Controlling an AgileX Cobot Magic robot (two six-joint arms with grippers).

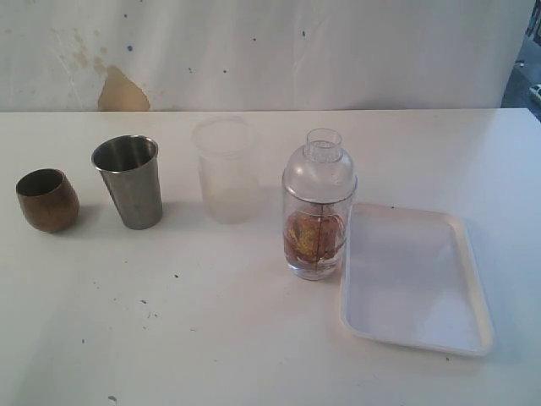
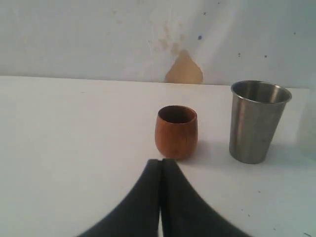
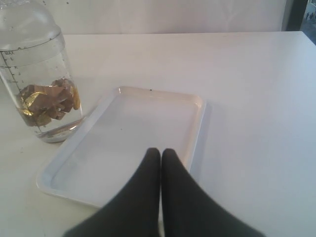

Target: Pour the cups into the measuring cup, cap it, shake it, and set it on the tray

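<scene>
Both pincers are shut tight and hold nothing: the left pincer faces the wooden cup, the right pincer faces the white tray. The measuring cup, lid on with brown and gold bits inside, stands on the desk just beside the tray. Farther left stand the frosted cup and the steel tumbler.

Left to right stand wooden cup, tumbler, frosted cup, measuring cup, tray just beside it, perhaps touching.
</scene>
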